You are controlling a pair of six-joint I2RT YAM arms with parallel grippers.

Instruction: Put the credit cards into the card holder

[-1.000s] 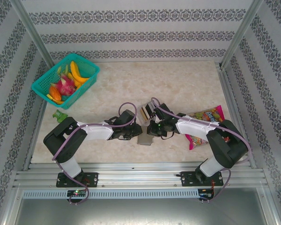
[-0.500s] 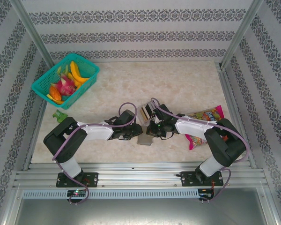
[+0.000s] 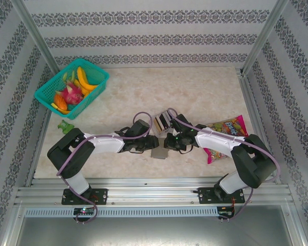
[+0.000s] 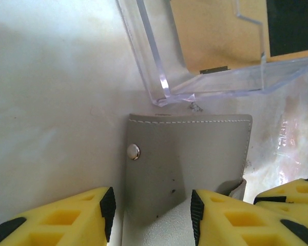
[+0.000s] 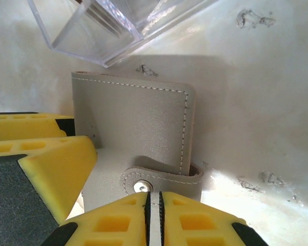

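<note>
The grey card holder [image 3: 159, 152] lies flat on the table between both grippers. Seen from the left wrist, my left gripper [image 4: 151, 212] stands open across the holder's [image 4: 190, 154] near end, and its pads do not press it. In the right wrist view my right gripper [image 5: 154, 215] is nearly shut just above the holder's snap strap [image 5: 164, 177], with a narrow gap between its pads. The credit cards [image 4: 220, 36], tan with a black stripe, stand in a clear tray [image 4: 154, 66] just beyond the holder. In the top view the tray and cards [image 3: 161, 121] sit behind the grippers.
A colourful candy bag [image 3: 223, 134] lies under the right arm. A teal basket of fruit [image 3: 72, 87] stands at the back left, with a small green object [image 3: 65, 126] nearer. The left gripper's yellow fingers [image 5: 41, 154] crowd the holder's left side.
The left gripper's jaws have opened wider over the holder. The right arm has shifted slightly to the right and its jaws have eased a little. The holder has stayed put.
</note>
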